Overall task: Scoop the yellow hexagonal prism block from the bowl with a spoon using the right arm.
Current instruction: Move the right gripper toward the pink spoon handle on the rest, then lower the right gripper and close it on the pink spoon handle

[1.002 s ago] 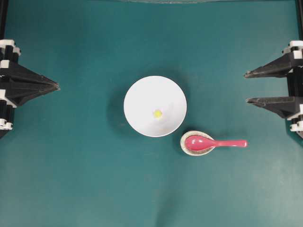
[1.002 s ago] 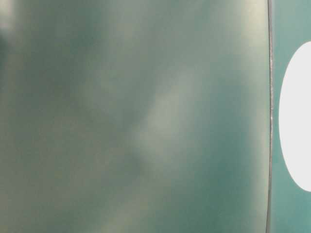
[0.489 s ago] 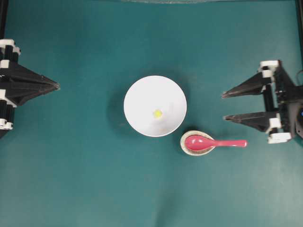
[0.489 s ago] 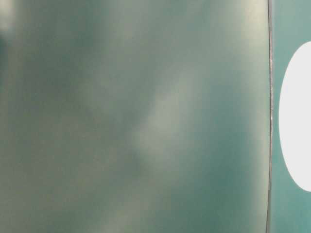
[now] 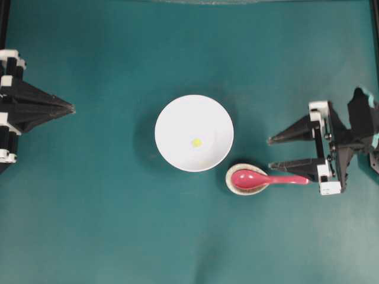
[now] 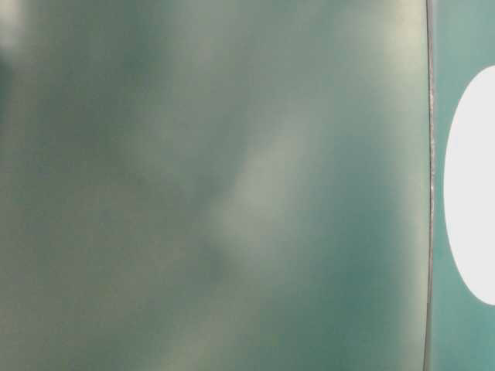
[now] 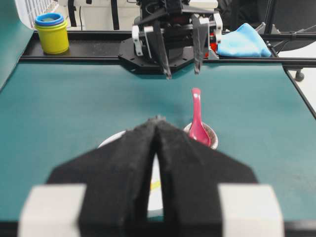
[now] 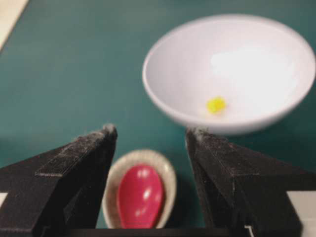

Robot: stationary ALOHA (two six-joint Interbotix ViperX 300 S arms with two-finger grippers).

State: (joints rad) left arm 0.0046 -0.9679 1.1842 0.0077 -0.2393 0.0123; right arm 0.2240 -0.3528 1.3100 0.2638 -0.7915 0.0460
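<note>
The white bowl [image 5: 177,118] stands mid-table with the tiny yellow hexagonal prism block [image 5: 196,142] on its bottom. Both also show in the right wrist view: bowl [image 8: 187,59], block [image 8: 216,104]. The pink-red spoon [image 5: 249,178] lies with its scoop in a speckled beige rest and its handle pointing right. My right gripper [image 5: 270,153] is open beside the handle end, fingers pointing left. From the wrist, the right gripper [image 8: 151,131] frames the spoon scoop [image 8: 140,195] between its open fingers, empty. My left gripper [image 5: 72,108] is shut at the far left, empty; its tips [image 7: 157,121] meet.
The beige spoon rest [image 5: 230,171] sits just right of and in front of the bowl. Behind the table's far end stand a yellow cup stack [image 7: 51,33] and a blue cloth [image 7: 244,42]. The table-level view is blurred, with a white oval [image 6: 472,185] at its right edge.
My right gripper has moved left from the table's right edge toward the spoon handle, still open. The left gripper, bowl, block and spoon have not moved.
</note>
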